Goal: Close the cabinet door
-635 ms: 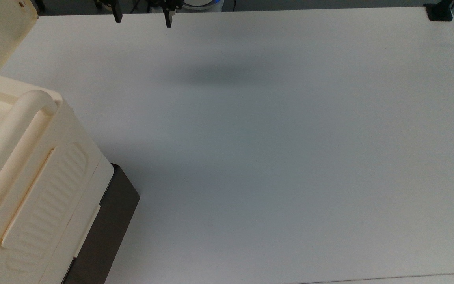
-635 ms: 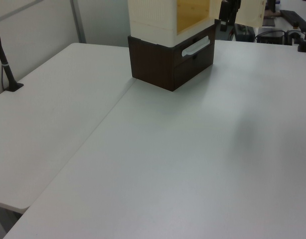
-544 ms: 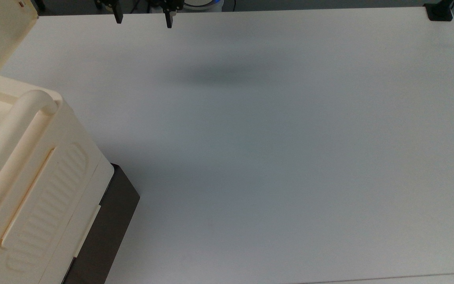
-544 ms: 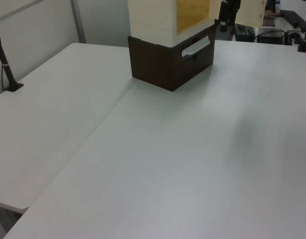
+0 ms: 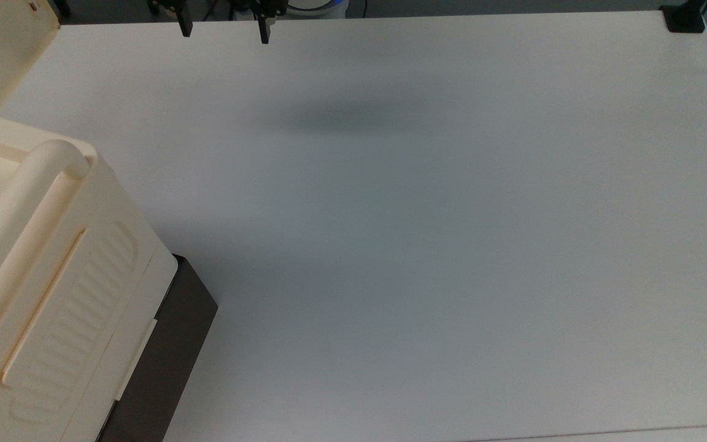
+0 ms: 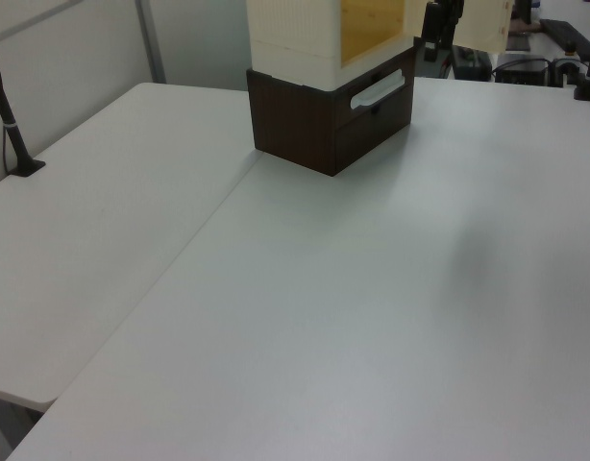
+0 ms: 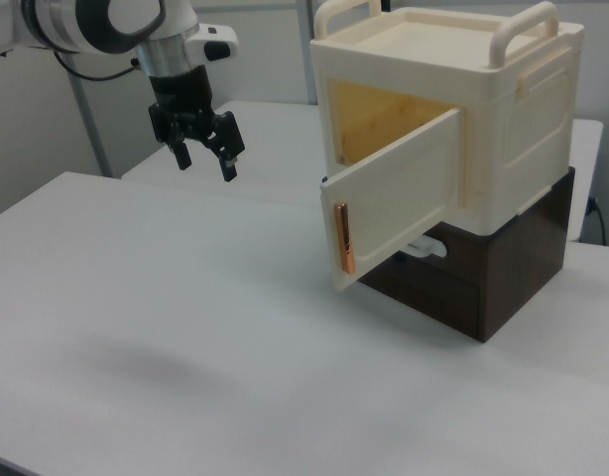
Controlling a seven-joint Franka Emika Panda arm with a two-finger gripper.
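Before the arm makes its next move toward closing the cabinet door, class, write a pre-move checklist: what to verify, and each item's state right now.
1. Cabinet door needs closing: ok, it stands swung open, the yellow interior showing.
2. Gripper carries nothing: ok, fingers apart and empty.
3. Gripper is apart from the door: ok, it hangs above the table, off to the right view's left of the door.
4. Path between gripper and door: ok, bare tabletop.
5. Cabinet is seated on its dark brown base: ok, upright.
6. Hinge moves freely: cannot tell.
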